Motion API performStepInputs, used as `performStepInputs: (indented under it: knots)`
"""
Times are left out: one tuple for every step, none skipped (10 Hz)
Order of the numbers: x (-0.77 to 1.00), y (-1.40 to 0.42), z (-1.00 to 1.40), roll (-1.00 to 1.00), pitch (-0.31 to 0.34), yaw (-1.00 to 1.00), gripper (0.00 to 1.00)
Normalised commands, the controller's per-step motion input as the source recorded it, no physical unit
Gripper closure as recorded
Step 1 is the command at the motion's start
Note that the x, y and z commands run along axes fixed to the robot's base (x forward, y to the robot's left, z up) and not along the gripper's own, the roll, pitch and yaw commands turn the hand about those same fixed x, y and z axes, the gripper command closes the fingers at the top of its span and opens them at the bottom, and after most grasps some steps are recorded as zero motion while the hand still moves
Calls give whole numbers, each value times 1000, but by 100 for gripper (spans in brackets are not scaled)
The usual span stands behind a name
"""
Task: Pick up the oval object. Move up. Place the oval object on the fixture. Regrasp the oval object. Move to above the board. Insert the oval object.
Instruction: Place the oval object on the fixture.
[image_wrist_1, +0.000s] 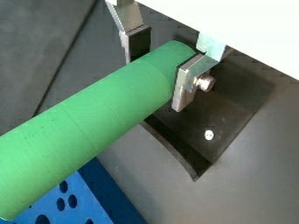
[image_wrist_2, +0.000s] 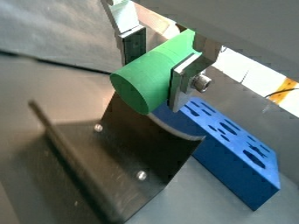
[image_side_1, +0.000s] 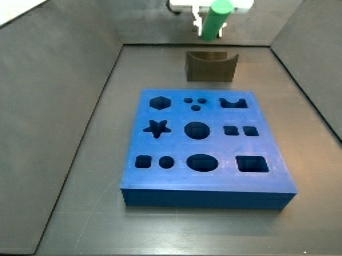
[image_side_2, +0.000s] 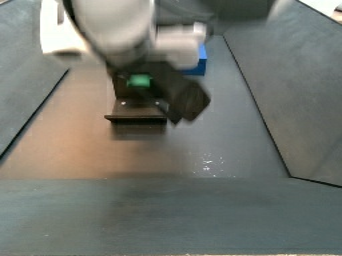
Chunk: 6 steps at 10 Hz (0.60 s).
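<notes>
The oval object (image_wrist_1: 87, 122), a smooth green rod, is clamped near one end by my gripper (image_wrist_1: 162, 74), with a finger on each side, and hangs in the air. In a wrist view its rounded end face (image_wrist_2: 146, 83) points outward just above the fixture (image_wrist_2: 128, 157), a dark bracket with a curved notch. In a side view the gripper (image_side_1: 214, 12) holds the oval object (image_side_1: 214, 22) a little above the fixture (image_side_1: 210, 66), beyond the far edge of the blue board (image_side_1: 207, 140). In a side view the arm hides most of the oval object (image_side_2: 138, 80) over the fixture (image_side_2: 136, 112).
The board (image_wrist_2: 233, 144) with its shaped cut-outs lies right beside the fixture. Dark sloping walls (image_side_1: 80, 120) ring the grey floor. The fixture's curved notch (image_wrist_1: 176, 149) lies under the rod.
</notes>
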Motion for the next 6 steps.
performStepInputs:
  knots:
    - [175, 111, -1000, -495, -30, -118, 100]
    - [183, 117, -1000, -382, -30, -103, 100]
    - [164, 90, -844, -228, -23, -73, 100]
    - [126, 75, -637, -182, -23, -60, 100]
    - [95, 62, -378, -147, -27, -46, 100]
    - [82, 51, -208, -131, -35, -37, 100]
